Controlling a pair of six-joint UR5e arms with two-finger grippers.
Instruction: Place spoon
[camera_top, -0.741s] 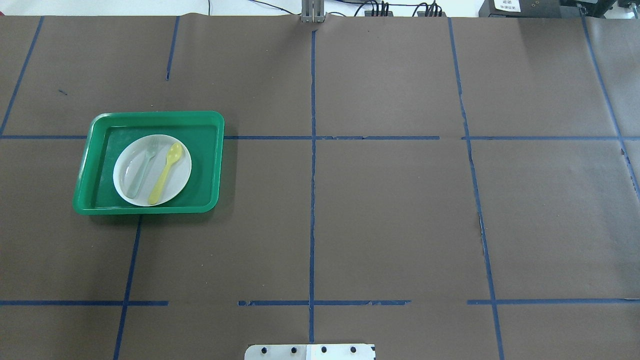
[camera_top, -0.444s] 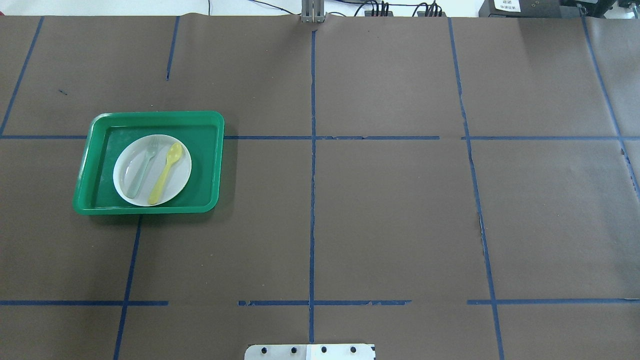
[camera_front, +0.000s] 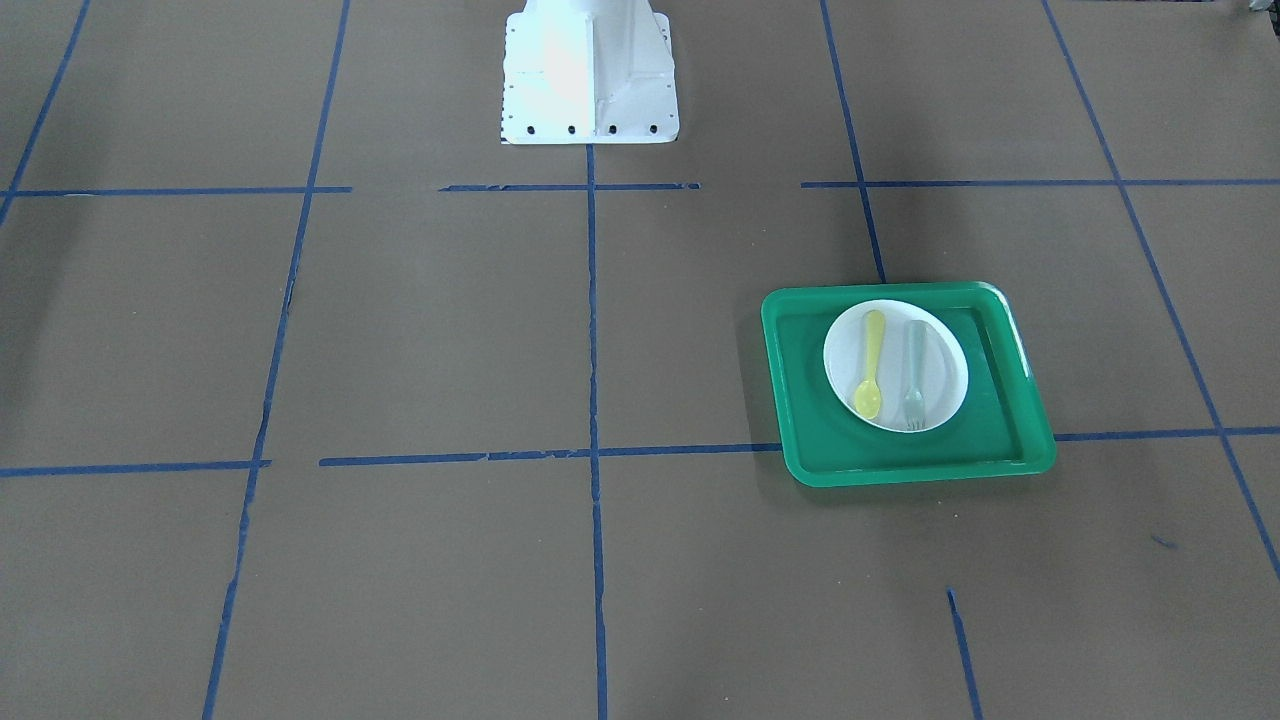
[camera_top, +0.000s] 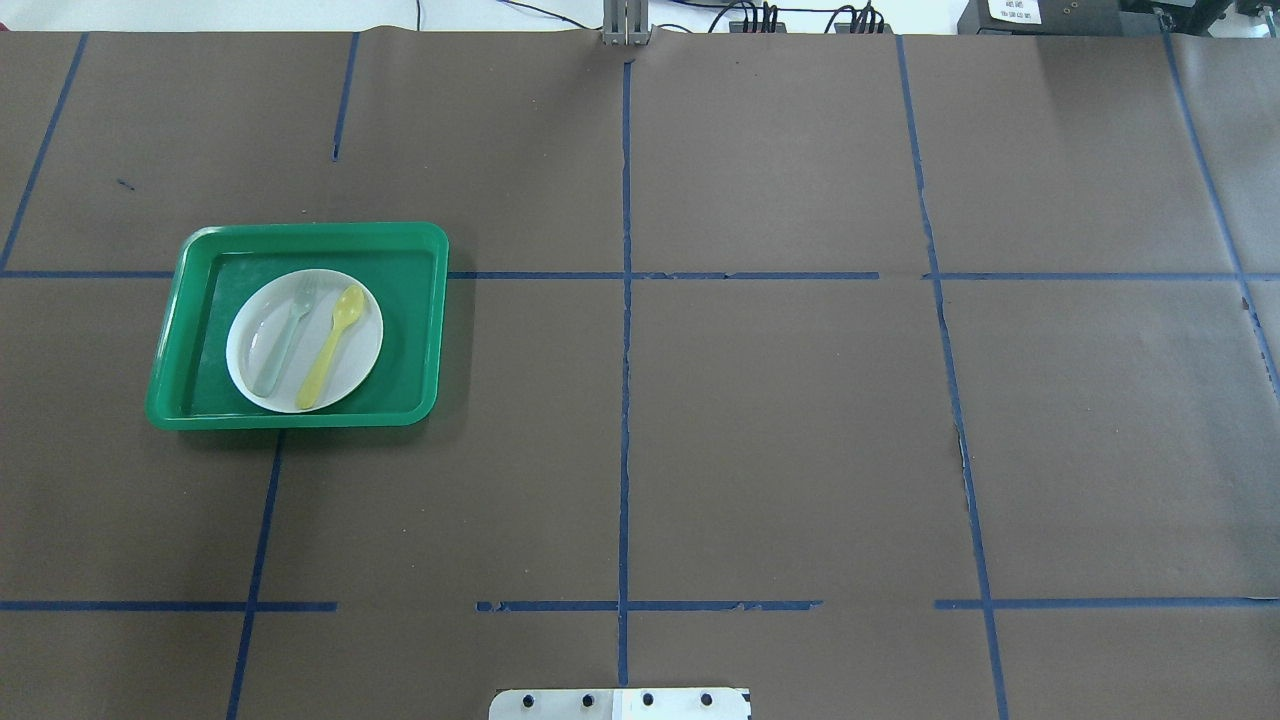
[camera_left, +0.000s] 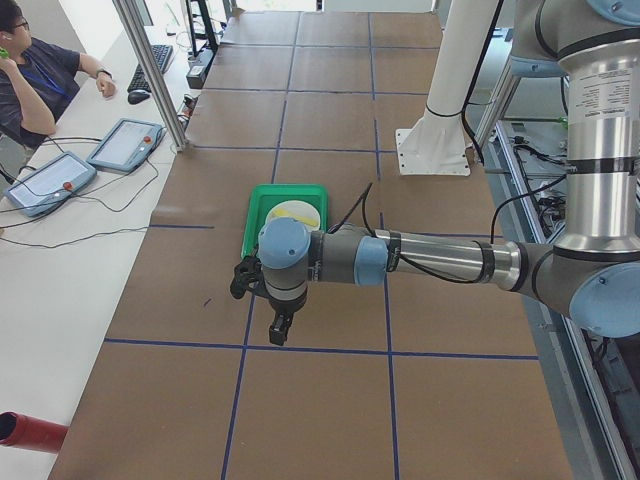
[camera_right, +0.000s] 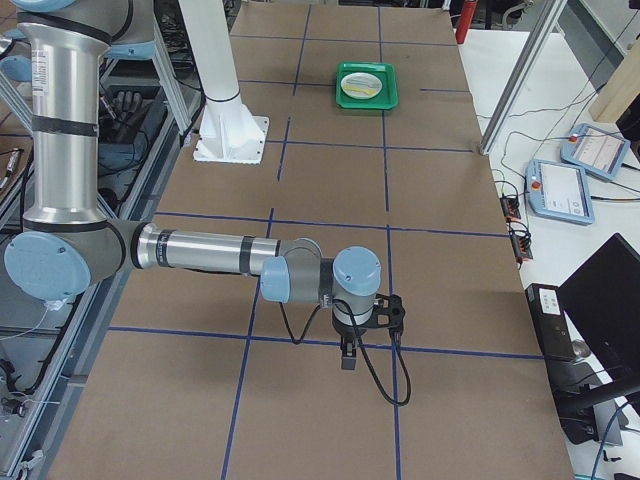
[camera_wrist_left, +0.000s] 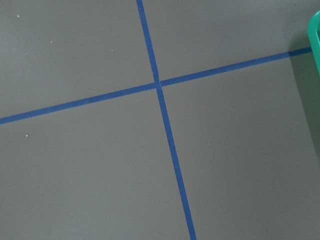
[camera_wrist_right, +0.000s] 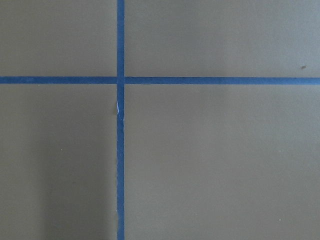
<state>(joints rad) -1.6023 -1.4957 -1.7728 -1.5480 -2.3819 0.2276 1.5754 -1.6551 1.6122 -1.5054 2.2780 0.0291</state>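
Observation:
The yellow spoon (camera_top: 332, 345) lies on a white plate (camera_top: 352, 365) inside a green tray (camera_top: 300, 232) on the table's left half, bowl toward the far side. It also shows in the front-facing view (camera_front: 870, 372). A pale grey-green fork (camera_top: 285, 335) lies beside it on the plate. My left gripper (camera_left: 280, 328) shows only in the exterior left view, hanging above the table short of the tray (camera_left: 262, 215); it is open. My right gripper (camera_right: 347, 358) shows only in the exterior right view, far from the tray (camera_right: 365, 100); it is open too.
Brown paper with blue tape lines covers the table. The robot's white base (camera_front: 590, 70) stands at the near edge. The tray's corner (camera_wrist_left: 315, 30) shows in the left wrist view. Operators' tablets (camera_left: 125, 145) lie beyond the far edge.

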